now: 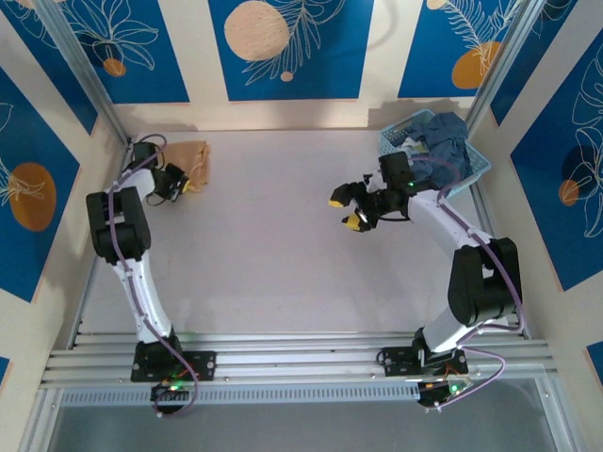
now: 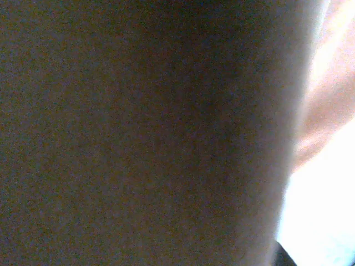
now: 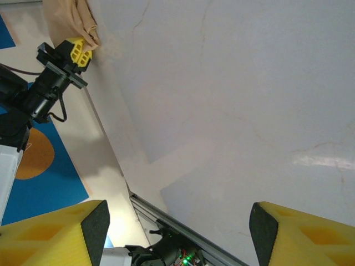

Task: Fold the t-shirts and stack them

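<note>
The tan-orange t-shirt [image 1: 193, 158] lies folded small in the far left corner of the table [image 1: 273, 254]. My left gripper [image 1: 185, 185] sits at its near edge, shut on the bunched hem. From the right wrist I see that same t-shirt [image 3: 69, 18] with the left gripper's yellow fingers [image 3: 79, 51] pressed into its edge. Dark blurred cloth [image 2: 138, 133] covers the left wrist view, with tan fabric [image 2: 327, 83] at the right. The dusty-blue t-shirts [image 1: 441, 141] are heaped in the basket. My right gripper [image 1: 345, 211] [image 3: 177, 233] hangs open above mid-table, holding nothing.
A light-blue lattice basket [image 1: 392, 141] stands in the far right corner, just behind the right arm's wrist. Aluminium rails [image 1: 301, 358] run along the near edge by both arm bases. Walls and frame posts close in the table's left, right and far sides.
</note>
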Robot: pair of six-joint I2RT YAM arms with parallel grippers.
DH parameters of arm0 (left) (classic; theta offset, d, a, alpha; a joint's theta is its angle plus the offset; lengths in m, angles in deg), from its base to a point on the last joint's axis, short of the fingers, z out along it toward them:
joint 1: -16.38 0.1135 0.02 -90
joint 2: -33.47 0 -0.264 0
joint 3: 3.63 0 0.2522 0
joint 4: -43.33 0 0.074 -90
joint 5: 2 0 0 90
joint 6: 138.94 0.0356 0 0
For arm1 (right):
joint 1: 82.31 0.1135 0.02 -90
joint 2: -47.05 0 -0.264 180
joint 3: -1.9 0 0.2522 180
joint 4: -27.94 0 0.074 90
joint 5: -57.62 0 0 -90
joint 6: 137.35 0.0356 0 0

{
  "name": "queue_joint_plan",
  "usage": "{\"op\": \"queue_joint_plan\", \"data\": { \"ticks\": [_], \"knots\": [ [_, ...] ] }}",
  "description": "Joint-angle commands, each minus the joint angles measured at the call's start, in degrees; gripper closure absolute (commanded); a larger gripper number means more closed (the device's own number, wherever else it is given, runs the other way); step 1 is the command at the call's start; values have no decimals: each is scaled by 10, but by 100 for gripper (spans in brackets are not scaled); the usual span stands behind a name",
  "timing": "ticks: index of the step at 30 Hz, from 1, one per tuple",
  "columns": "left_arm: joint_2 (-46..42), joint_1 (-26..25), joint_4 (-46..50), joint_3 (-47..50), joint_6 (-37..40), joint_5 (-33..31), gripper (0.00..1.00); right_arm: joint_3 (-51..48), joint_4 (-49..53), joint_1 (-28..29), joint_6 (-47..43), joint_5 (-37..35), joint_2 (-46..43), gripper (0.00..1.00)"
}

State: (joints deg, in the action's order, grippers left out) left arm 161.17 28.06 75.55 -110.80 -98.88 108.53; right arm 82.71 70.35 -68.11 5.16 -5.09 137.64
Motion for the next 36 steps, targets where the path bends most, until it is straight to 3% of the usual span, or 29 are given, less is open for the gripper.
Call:
{"op": "queue_joint_plan", "data": {
  "ticks": [1,3,6,7,9,13,14,18,24,26,28,31,33,35,36],
  "knots": [
    [19,9,77,-16,80,19,100,21,-36,11,5,23,5,30],
    [19,9,76,-17,80,27,97,17,-68,16,13,28,-1,29],
    [2,4,72,-15,75,34,67,-1,-132,21,26,26,-20,28],
    [-12,1,75,-12,75,28,51,-8,-151,23,28,15,-32,26],
    [-49,-6,80,0,77,18,1,-20,-188,25,24,-1,-53,23],
    [-173,-25,77,72,67,-25,0,-11,-190,20,7,-40,-89,14],
    [-210,-31,76,97,62,-43,0,-4,-179,17,13,-46,-96,1],
    [-344,-64,83,184,58,-134,0,42,-91,0,17,-83,-107,1],
    [-495,-80,129,255,83,-282,0,64,-13,-9,-66,-178,-155,1],
    [-563,-87,106,316,68,-354,0,68,32,-12,-83,-249,-173,1],
    [-640,-90,12,416,79,-391,0,52,51,-14,-93,-327,-193,1],
    [-725,-117,-125,551,193,-485,0,-41,-33,-23,-133,-414,-236,1],
    [-744,-117,-177,605,283,-443,0,-134,-148,-21,-171,-468,-270,1],
    [-756,-120,-210,644,374,-367,0,-221,-268,-5,-290,-526,-285,1],
    [-758,-121,-203,653,380,-367,0,-248,-301,-1,-334,-541,-284,1]
  ]
}}
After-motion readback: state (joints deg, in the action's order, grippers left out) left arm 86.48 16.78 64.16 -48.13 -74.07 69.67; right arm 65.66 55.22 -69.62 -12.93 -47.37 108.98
